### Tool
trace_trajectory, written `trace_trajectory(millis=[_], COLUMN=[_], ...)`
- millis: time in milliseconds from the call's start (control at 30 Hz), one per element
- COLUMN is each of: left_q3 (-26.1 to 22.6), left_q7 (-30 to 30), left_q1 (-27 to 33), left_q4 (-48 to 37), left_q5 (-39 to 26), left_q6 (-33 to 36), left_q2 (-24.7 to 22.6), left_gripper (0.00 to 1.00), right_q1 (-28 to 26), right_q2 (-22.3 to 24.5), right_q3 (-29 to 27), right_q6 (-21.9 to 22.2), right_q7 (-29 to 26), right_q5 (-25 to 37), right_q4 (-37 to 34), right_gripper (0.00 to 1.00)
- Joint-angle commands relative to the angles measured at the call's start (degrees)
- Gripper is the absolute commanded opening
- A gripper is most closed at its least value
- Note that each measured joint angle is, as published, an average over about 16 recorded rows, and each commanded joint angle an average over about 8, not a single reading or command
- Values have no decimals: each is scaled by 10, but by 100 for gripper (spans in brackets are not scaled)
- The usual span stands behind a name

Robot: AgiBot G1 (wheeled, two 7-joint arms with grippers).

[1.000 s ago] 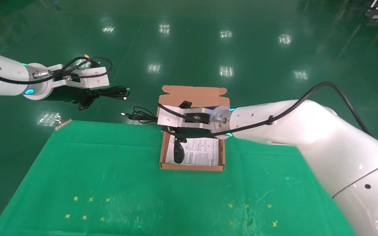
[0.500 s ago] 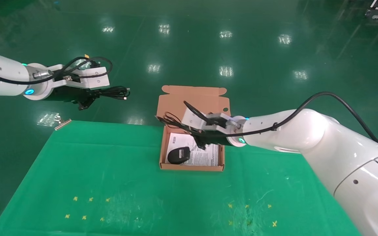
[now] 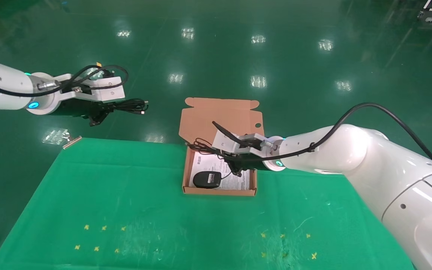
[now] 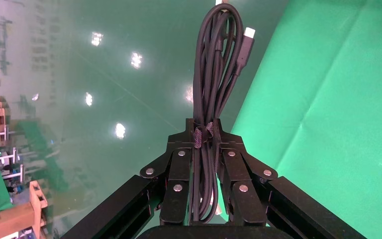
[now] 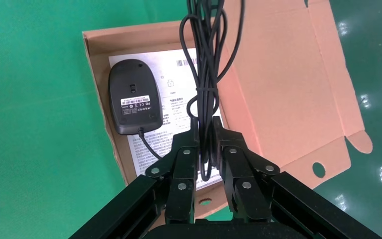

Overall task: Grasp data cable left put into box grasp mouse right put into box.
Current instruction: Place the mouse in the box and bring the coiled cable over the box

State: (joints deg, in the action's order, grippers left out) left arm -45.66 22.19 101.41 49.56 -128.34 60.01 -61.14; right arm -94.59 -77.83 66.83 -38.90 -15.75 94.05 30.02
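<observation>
- The right gripper [image 3: 236,167] hovered over the open box [image 3: 252,180], its jaws pinched on the coiled cord [image 5: 205,89] of the mouse [image 3: 207,179]; the mouse itself lay label-up on a printed sheet [image 5: 179,107] inside the box, at the corner farthest from the flap lid [image 3: 221,116].
- The left gripper [image 3: 98,112] was held well to the left of the box, out past the worktop's far edge, jaws pressed on the data cable [image 3: 129,105], whose bundled loops and silver plug [image 4: 247,36] stuck out toward the box.
- Judged risk: the cord bundle hung partly across the hinge between the box and its flap lid, so a release there could leave loops draped outside the box wall rather than in it.
- Judged risk: with the cord joined to the mouse, any lift or sideways pull by the right gripper could drag the mouse against the box wall or tip it out.
- Judged risk: the data cable, gripped only at its tied waist, could swing or snag the box rim when brought across.
- The box stood at the far edge of a green cloth worktop [image 3: 126,210] scattered with small yellow cross marks [image 3: 99,237]; beyond the box stretched a glossy green floor [image 3: 294,67] reflecting ceiling lights.
</observation>
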Motion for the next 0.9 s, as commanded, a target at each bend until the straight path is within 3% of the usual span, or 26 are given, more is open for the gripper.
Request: trace_trajectory(millis=[33, 400, 900], left_q3=[0, 4, 22], left_q7=[0, -37, -238], left_q1=[0, -26, -74], left_q4=[0, -15, -210], left_q5=[0, 33, 163], left_q6=[0, -37, -178], left_q2=[0, -27, -162], left_gripper=[0, 0, 0], right_q1=[0, -9, -31], right_q2=[1, 50, 215], right_q3=[2, 3, -6], right_q6=[1, -1, -2], right_q7=[0, -8, -55], right_q5=[0, -2, 27], right_q4=[1, 47, 188], right_gripper=[100, 100, 100])
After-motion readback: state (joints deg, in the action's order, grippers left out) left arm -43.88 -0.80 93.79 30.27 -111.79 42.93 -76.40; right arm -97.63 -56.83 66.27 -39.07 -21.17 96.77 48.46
